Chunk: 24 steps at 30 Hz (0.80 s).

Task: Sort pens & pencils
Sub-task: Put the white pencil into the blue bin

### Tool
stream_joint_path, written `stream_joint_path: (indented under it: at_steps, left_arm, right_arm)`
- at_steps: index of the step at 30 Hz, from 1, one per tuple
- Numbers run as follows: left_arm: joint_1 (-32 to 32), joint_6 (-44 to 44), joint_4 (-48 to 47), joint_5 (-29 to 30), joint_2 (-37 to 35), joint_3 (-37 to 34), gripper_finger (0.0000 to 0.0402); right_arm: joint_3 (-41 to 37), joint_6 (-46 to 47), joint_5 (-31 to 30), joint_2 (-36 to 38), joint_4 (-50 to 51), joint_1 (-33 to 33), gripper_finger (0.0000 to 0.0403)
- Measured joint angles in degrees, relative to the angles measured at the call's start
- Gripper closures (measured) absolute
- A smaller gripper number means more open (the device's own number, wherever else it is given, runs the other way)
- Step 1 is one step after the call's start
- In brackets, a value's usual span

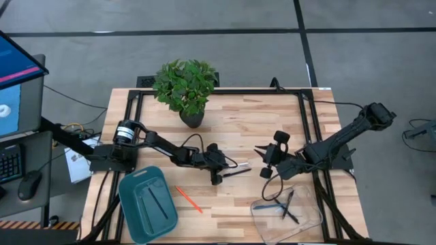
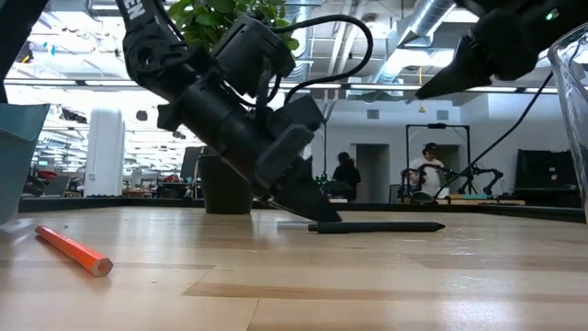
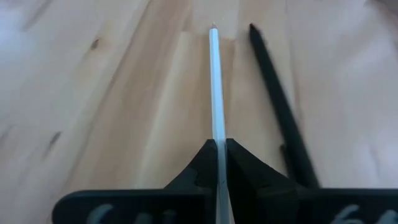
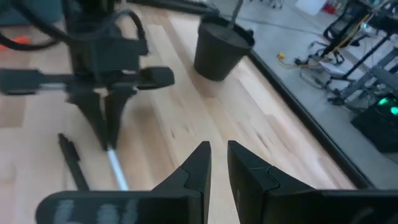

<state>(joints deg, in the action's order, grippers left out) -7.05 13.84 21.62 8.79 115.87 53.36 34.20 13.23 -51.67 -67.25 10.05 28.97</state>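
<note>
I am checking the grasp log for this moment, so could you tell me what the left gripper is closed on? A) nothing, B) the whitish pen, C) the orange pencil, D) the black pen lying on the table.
B: in the left wrist view the left gripper pinches the whitish pen, while the black pen lies free beside it and the orange pencil rests apart.

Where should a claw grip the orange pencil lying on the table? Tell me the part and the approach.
Grip the orange pencil near mid-length, coming straight down from above. It lies flat on the wooden table, so only its two long sides are free; set the fingers across its slanted axis. It lies apart from the teal tray, so there is probably room on both sides.
</note>
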Motion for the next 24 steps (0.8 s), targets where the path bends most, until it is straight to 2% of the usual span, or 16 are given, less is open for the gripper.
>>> stream_joint_path:
  at_steps: [7, 15, 24]
  left_arm:
    - [-0.35, -0.73, -6.4, 2.45, -3.35, -0.11, 0.04]
    - [-0.7, -0.71, -8.46, 2.63, -4.73, -0.12, 0.0399]
    - [-0.85, -0.21, -8.8, 2.21, -4.78, -0.04, 0.04]
  right_arm:
    - [-0.02, -0.41, -2.65, 3.49, 0.23, 2.3, 0.0328]
    - [-0.01, -1.73, -2.66, 8.26, 0.31, 4.39, 0.0328]
    - [0.0, -1.77, -2.61, 9.16, 0.49, 5.16, 0.0328]
